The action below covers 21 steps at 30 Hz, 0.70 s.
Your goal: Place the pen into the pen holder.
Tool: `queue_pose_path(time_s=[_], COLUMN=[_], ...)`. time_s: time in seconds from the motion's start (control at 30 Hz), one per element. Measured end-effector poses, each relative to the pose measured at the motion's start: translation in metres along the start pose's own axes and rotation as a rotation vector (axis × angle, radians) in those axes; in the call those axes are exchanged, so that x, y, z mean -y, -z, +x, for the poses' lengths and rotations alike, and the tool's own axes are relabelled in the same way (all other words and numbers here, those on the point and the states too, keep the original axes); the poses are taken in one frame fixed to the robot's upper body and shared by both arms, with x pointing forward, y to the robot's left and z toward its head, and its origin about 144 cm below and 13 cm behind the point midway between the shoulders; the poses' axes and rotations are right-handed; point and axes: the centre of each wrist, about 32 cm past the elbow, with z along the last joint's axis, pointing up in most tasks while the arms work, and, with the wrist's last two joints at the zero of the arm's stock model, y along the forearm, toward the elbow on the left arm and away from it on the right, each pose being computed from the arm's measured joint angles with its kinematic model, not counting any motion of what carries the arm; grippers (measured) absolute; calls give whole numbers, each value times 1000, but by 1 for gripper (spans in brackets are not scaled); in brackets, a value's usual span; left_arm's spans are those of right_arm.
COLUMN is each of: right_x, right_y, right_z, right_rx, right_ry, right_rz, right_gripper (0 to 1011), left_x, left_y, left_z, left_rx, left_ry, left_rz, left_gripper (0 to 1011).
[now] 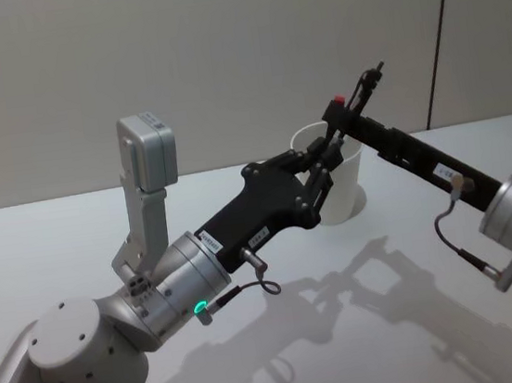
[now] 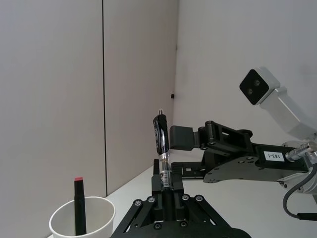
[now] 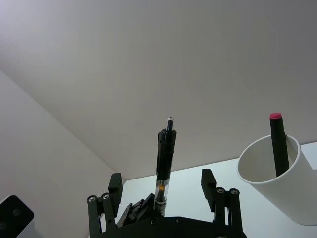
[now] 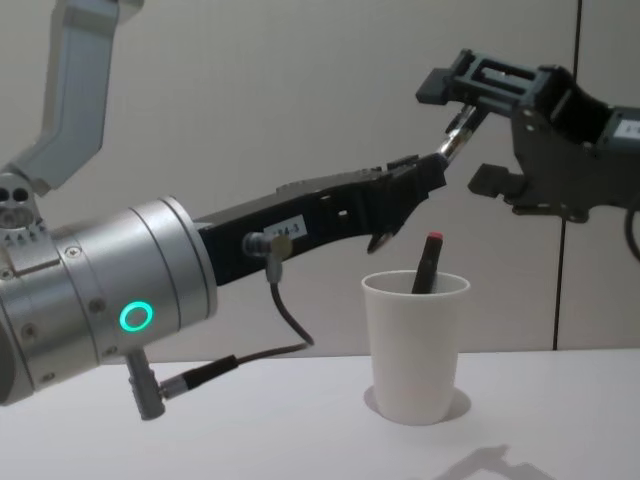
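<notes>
A black pen [image 2: 162, 144] with a clear middle section slants up to the right, its lower end pinched in my left gripper [image 2: 166, 191], which is shut on it. In the chest view the pen [image 4: 458, 130] hangs above and just right of the pen holder [image 4: 415, 345], a white paper cup on the table. My right gripper [image 3: 162, 181] is open, one finger on either side of the pen [image 3: 165, 158], touching nothing. From the head view both grippers meet over the cup [image 1: 345, 190]: left gripper [image 1: 324, 155], right gripper [image 1: 340, 114].
A black marker with a red cap [image 4: 428, 262] leans inside the cup. The white table [image 1: 394, 324] stretches around it, with a plain wall behind. The left wrist camera housing [image 1: 148, 149] stands tall over the left arm.
</notes>
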Motion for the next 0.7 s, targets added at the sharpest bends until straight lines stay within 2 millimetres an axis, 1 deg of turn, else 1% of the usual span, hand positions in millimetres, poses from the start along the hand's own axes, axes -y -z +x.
queue_pose_path(time_s=[0.4,0.47,0.5,0.7], right_x=[-6,-7,-7,-8], right_y=[4,5,5,6], right_z=[0,0,0,0], right_rx=[10,11,12,14], right_ry=[13,14,15,18], right_rz=[-3,-3,-3,-4], right_gripper=[1000,953,945,786], left_x=[0,0,0,0], left_y=[0,0,0,0], left_z=[0,0,0,0], left_rx=[0,0,0,0], left_ry=[0,0,0,0], left_rz=[0,0,0,0], left_gripper=[121,121,121,121])
